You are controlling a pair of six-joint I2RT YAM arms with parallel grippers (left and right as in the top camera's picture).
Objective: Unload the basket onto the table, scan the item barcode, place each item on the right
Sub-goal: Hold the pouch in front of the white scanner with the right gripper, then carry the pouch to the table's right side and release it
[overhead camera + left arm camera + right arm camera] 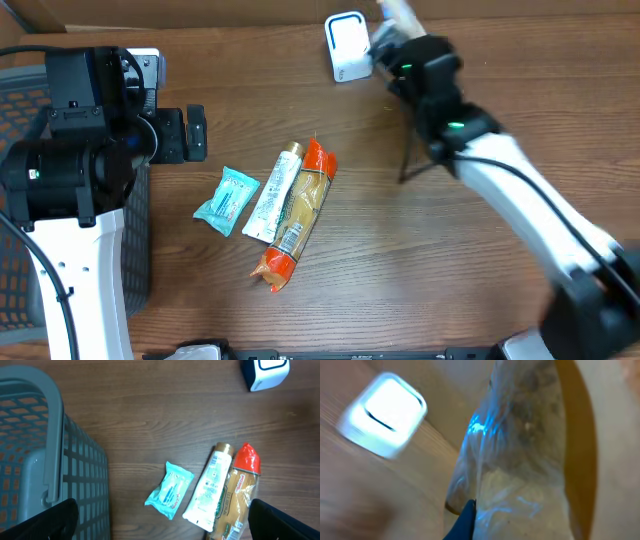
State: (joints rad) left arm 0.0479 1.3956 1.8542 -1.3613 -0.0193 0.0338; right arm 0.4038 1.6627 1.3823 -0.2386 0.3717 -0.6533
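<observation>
Basket: A grey basket (137, 250) sat under and behind the left pincer (196, 133).
Left pincer: Its two fingers were spread wide apart. Nothing was between them. It pointed out over the brown table (400, 280).
Blue packet: A little blue packet (228, 198) lay flat on the table, out in front of the left pincer. It was near the pincer but not touching it.
Tube: A white tube (273, 195) with a gold cap lay just beside the packet, on the side away from the left pincer.
Long bag: A long bag (300, 215) with orange ends lay against the tube, farther again from the left pincer.
Scanner: A small white scanner (346, 48) stood just beside the tip of the right pincer (385, 45), on the side toward the left pincer.
Right pincer: It was squeezed tight on a clear bag (520, 460).
Clear bag: This was the thing to scan. It was in the right pincer's grip, close to the scanner. Blue glints showed on its crinkly skin. What was inside was too blurry to tell.
</observation>
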